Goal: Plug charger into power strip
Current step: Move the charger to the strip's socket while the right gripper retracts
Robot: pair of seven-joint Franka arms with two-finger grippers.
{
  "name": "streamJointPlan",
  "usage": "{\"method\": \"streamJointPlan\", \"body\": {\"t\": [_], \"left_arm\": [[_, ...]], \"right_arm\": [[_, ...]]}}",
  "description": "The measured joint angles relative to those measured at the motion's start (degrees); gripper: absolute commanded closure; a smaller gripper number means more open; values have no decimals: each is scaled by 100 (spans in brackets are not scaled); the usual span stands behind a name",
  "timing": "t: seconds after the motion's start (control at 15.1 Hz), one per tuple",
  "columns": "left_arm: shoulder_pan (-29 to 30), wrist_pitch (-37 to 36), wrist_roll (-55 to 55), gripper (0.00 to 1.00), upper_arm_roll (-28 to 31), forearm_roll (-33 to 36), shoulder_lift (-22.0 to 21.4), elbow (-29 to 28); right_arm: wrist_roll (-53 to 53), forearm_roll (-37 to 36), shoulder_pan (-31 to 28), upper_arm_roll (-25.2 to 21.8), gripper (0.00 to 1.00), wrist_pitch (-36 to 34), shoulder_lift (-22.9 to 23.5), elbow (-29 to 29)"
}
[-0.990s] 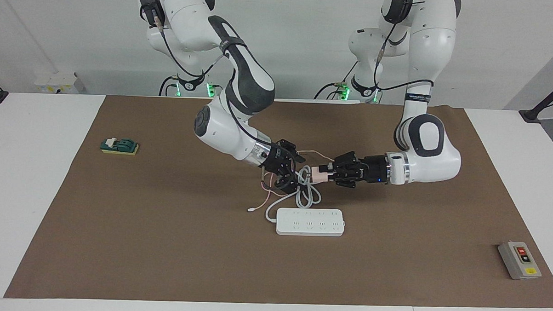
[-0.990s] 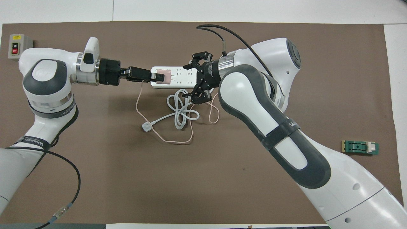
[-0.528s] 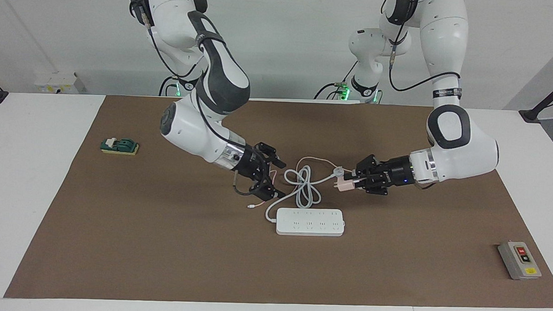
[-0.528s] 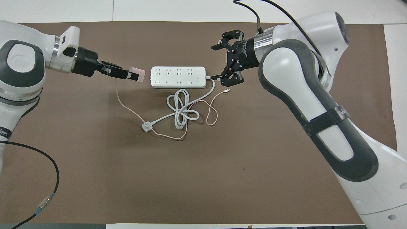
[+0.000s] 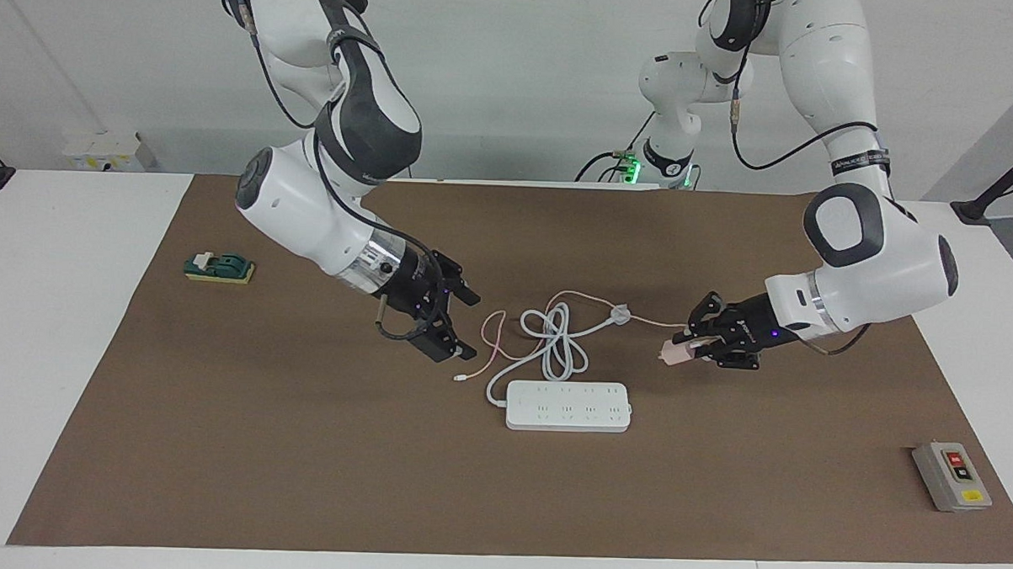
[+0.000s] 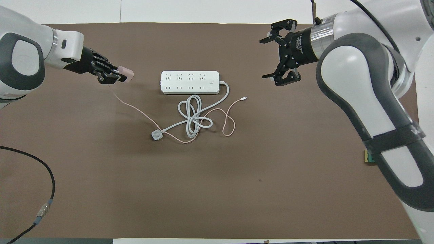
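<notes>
My left pincer (image 5: 681, 348) clenches the charger (image 5: 671, 353) by its body, off the power strip (image 5: 569, 405) toward my own end, so the prongs stay free to seat; right pincer (image 5: 448, 319) hangs wide open, waiting, clear of the strip

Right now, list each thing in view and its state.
charger: unplugged, held in the air by the left gripper
power strip: flat on the mat, sockets empty
white plug: unplugged, lying on the mat
right gripper: open, empty
</notes>
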Motion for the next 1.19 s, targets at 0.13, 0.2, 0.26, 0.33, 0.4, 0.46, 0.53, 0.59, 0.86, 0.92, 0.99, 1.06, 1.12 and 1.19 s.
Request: {"method": "streamJointPlan", "body": {"t": [0.13,0.2,0.26,0.33,0.4,0.46,0.53,0.59,0.86,0.92,0.99,1.06,1.12,1.19], "left_arm": [[-221,433,378,100,-30,631,58,2],[-331,560,491,100,-44,800,86,5],[-434,654,573,100,-57,892,107,11],[-521,687,620,100,-65,935,120,42],[-601,675,652,100,-71,980,136,107],[-685,647,683,100,-76,1051,150,177],[-782,626,690,100,-77,1140,162,240],[-879,625,690,100,-79,1209,173,289],[-1171,666,691,100,-78,1919,201,356],[-1221,666,691,100,-77,2022,218,353],[-1270,665,691,100,-76,2086,238,340],[-1316,665,691,100,-74,2168,256,315],[-1354,667,689,100,-75,2272,269,292],[-1386,680,684,100,-73,2357,281,285]], "right_arm": [[-347,-281,-109,-1,0,-185,-65,1],[-567,-423,-146,-1,0,-286,-93,1],[-839,-551,-178,-1,0,-398,-122,0],[-1113,-674,-211,-1,0,-513,-150,0],[-1414,-786,-257,-2,0,-630,-179,0],[-1746,-916,-323,-3,0,-748,-215,0],[-2128,-1053,-405,-3,0,-877,-255,1],[-2581,-1220,-497,-5,0,-1010,-304,0],[-4324,-1872,-770,-8,0,-1384,-510,-4],[-4679,-2002,-804,-9,0,-1446,-556,-4],[-4992,-2095,-829,-8,0,-1513,-606,-5],[-5300,-2219,-845,-9,0,-1603,-661,-6],[-5586,-2362,-848,-9,0,-1693,-719,-8],[-5896,-2534,-846,-6,0,-1788,-788,-15]]}}
